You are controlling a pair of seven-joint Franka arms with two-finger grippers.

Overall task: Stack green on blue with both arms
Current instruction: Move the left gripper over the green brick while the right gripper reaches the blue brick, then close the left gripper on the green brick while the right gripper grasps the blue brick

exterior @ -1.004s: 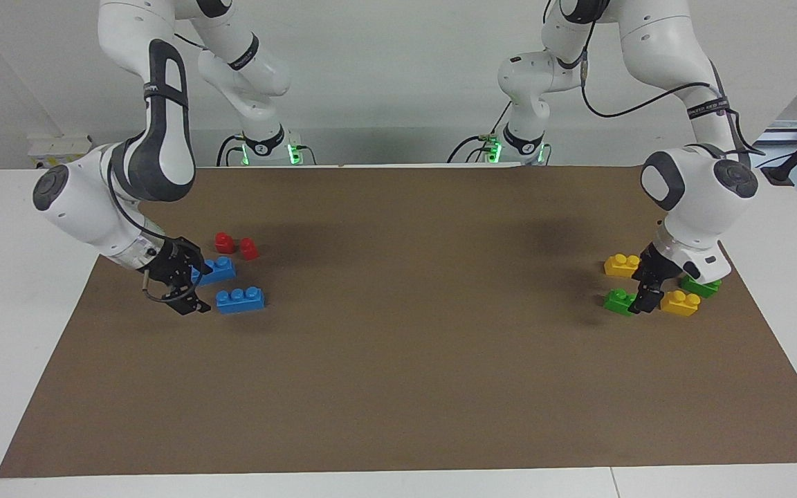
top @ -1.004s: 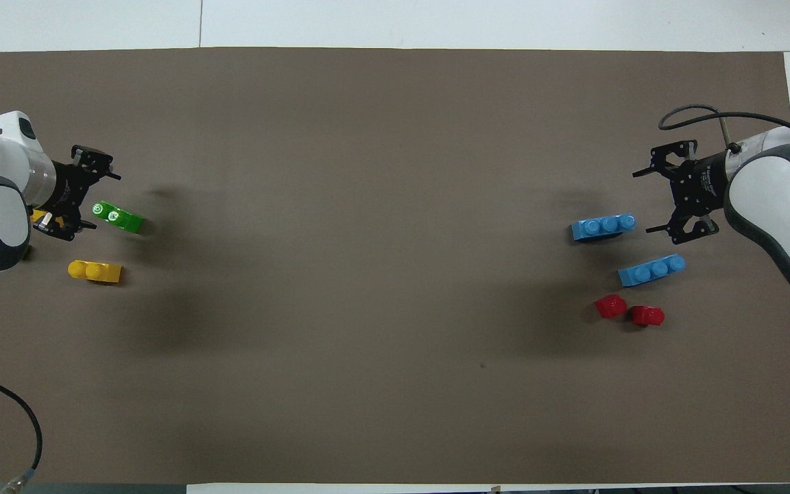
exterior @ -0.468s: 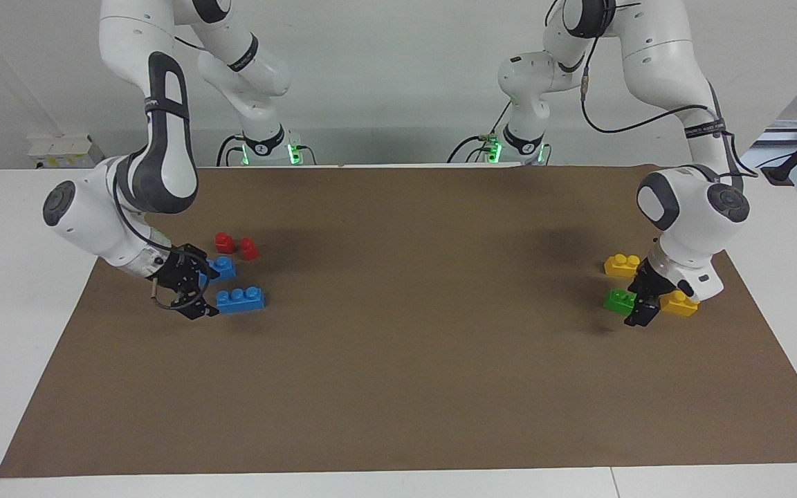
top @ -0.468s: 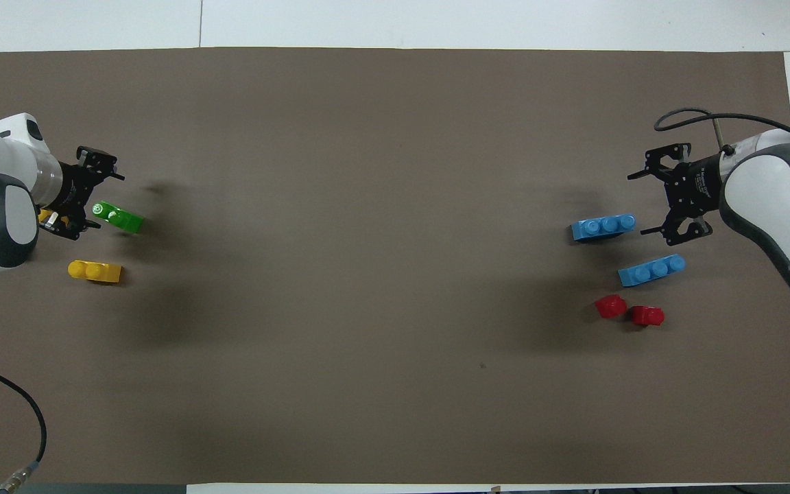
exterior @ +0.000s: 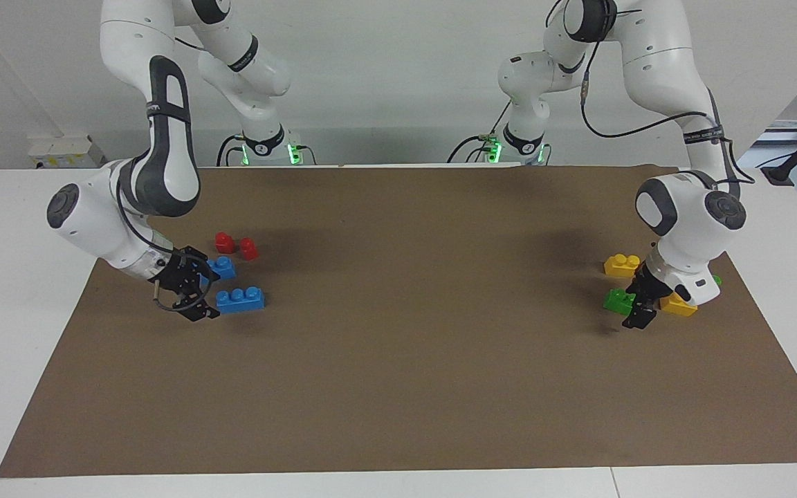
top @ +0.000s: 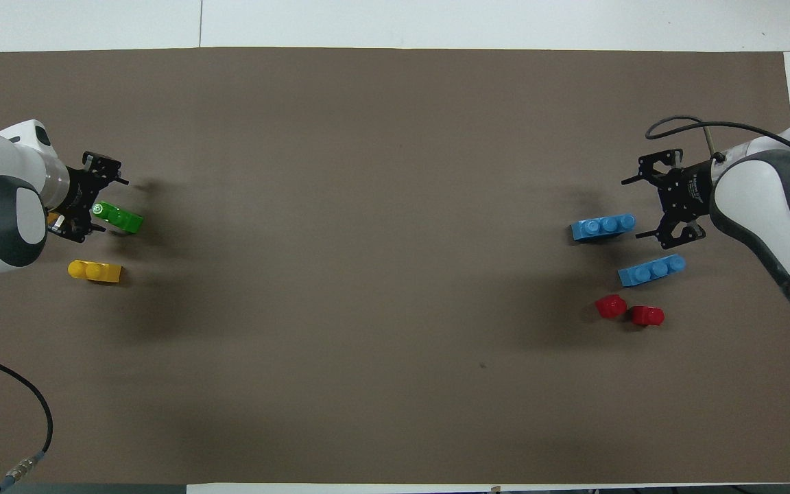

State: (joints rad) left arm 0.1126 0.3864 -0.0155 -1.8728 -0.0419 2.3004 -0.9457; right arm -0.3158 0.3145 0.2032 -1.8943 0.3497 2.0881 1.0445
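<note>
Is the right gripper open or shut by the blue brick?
Open. In the overhead view the right gripper has its fingertips spread apart beside the end of the blue brick, not closed on it.

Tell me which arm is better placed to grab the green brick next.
The left arm. Its left gripper, jaws open, is already at the green brick, at the left arm's end of the mat. The right gripper, also open, is by the blue brick at the right arm's end.

Two glossy white arms with dark grey joint sections, black skeletal grippers — right gripper (exterior: 191,294), left gripper (exterior: 640,304) — black cables trailing, green lights at the bases.
</note>
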